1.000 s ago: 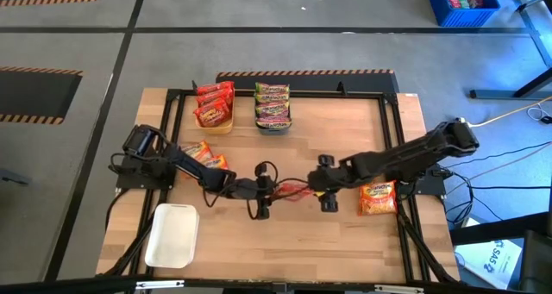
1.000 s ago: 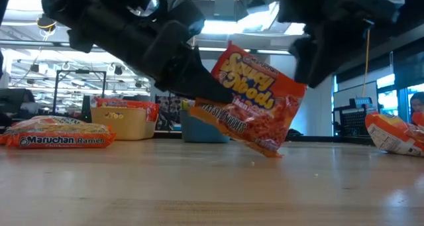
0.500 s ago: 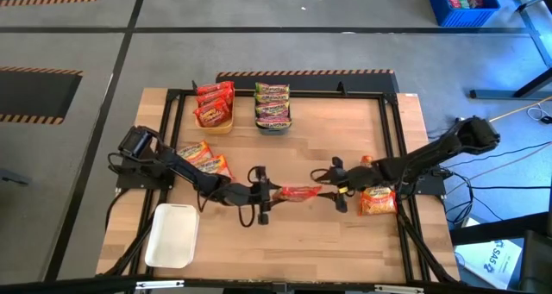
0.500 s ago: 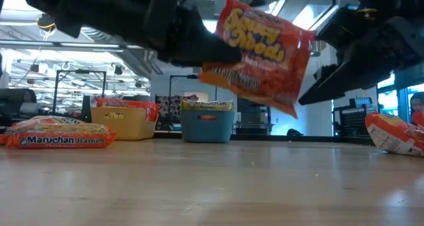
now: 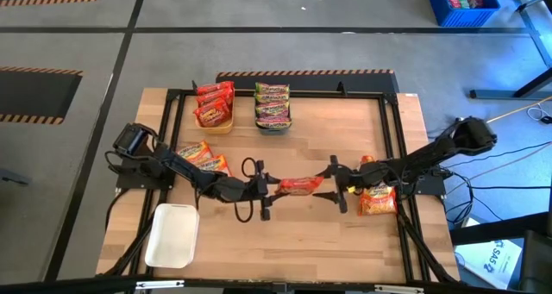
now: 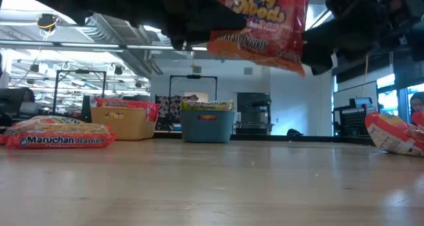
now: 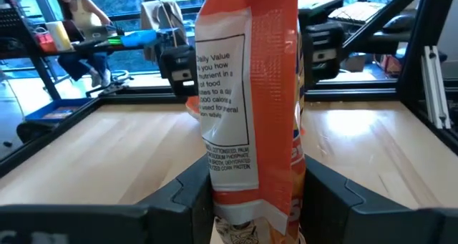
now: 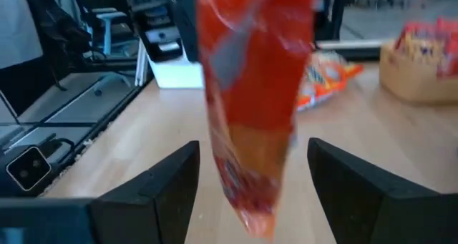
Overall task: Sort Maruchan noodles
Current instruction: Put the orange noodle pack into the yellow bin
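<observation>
An orange-red Maruchan noodle packet hangs high above the table's middle, also seen in the low view. My left gripper is shut on its left end. My right gripper is open and level. Its fingers stand on either side of the packet's right end with a gap on each side. Red packets fill the yellow tray and green-edged ones the blue-grey tray. Loose packets lie flat at the left and right. My left gripper pinches the packet's left end between its two fingers. The fingers come in level from the table's left and lie along the packet. The packet reaches away from them toward my right gripper and is lifted clear of the table.
A white tray sits at the near left corner. A black frame runs around the work area. The two filled trays stand at the far edge, and the table's middle below the packet is bare wood.
My left gripper has risen with the packet, which went from tilted with its low corner near the table to high and nearly level. My right gripper has risen a little and tipped from pointing down to level, ending at the packet's right end.
</observation>
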